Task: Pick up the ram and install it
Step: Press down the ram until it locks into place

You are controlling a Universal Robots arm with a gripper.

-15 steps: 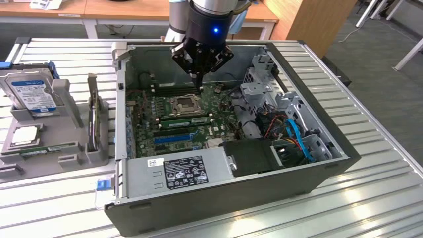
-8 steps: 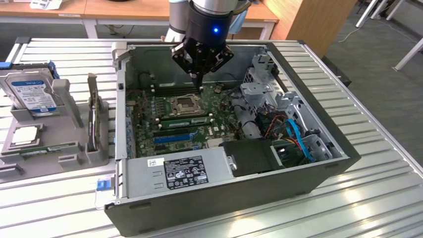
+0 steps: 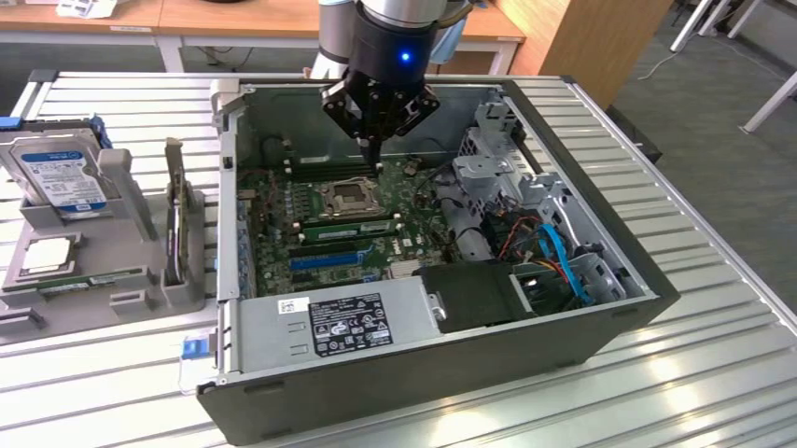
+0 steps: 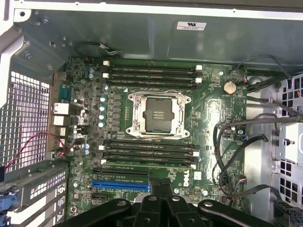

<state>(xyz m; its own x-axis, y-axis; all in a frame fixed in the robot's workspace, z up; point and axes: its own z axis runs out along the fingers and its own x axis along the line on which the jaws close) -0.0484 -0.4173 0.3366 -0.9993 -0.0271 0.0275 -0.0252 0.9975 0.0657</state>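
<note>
Gripper (image 3: 373, 140) hung over the open computer case (image 3: 622, 280), above the motherboard (image 3: 336, 219) at about 12 o'clock from the CPU socket (image 3: 345, 197). Fingers were drawn together with nothing visibly between them. The ram (image 3: 93, 278) lay in the grey tray (image 3: 125, 303), well apart at 9 o'clock from the case.

A ribbed metal table (image 3: 697, 308) stands on grey carpet (image 3: 722, 84), with wooden desks (image 3: 249, 17) behind.
</note>
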